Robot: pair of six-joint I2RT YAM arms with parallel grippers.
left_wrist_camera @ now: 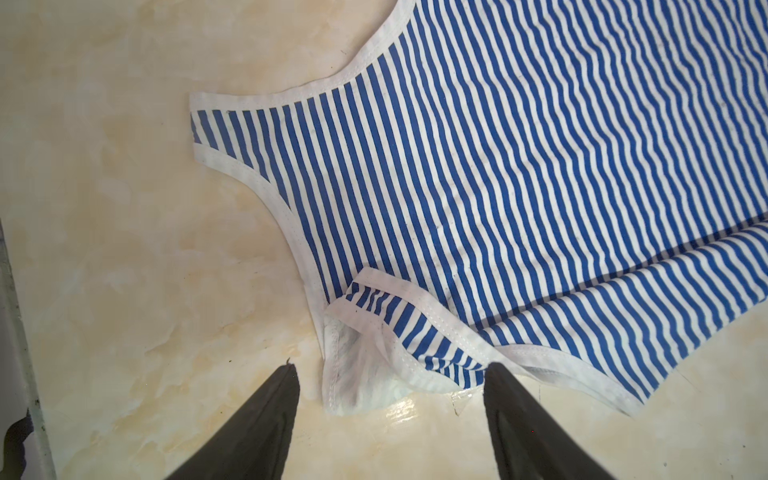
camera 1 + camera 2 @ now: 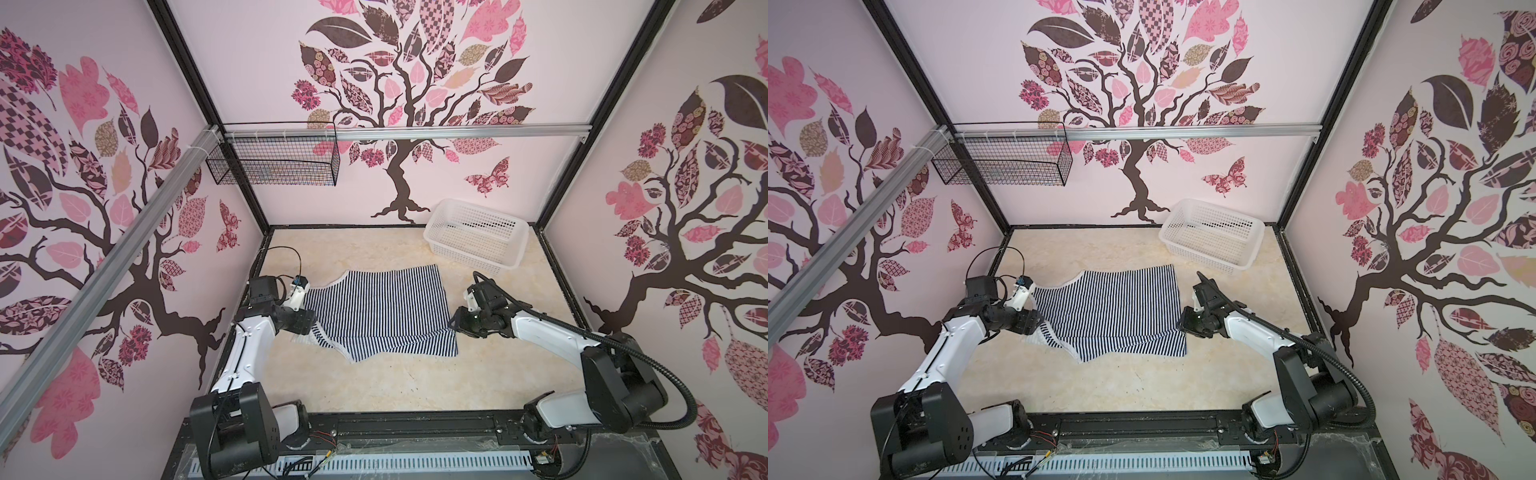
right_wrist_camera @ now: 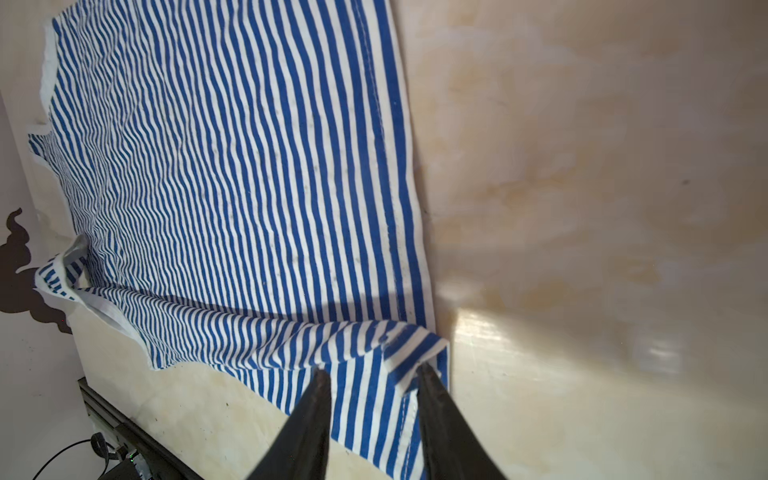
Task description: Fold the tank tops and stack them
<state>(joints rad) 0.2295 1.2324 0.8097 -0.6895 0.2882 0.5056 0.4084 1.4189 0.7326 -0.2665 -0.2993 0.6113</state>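
Observation:
A navy-and-white striped tank top (image 2: 374,309) (image 2: 1108,311) lies spread flat in the middle of the table, in both top views. Its near edge is creased over itself (image 1: 623,291). My left gripper (image 1: 390,368) (image 2: 309,330) hovers open over the table at the top's left side. Its fingers straddle a crumpled, white-edged shoulder strap (image 1: 365,365) without touching it. My right gripper (image 3: 373,369) (image 2: 454,325) sits at the near right hem corner. Its jaws stand apart with striped cloth (image 3: 228,166) lying between them. One finger (image 3: 432,399) touches a flipped-up bit of hem (image 3: 415,347).
A white perforated basket (image 2: 440,245) (image 2: 1168,243) stands at the back right, beyond the right arm. A black wire basket (image 2: 270,164) hangs from the rail at the back left. Bare marble-look table (image 2: 374,386) lies in front of the tank top.

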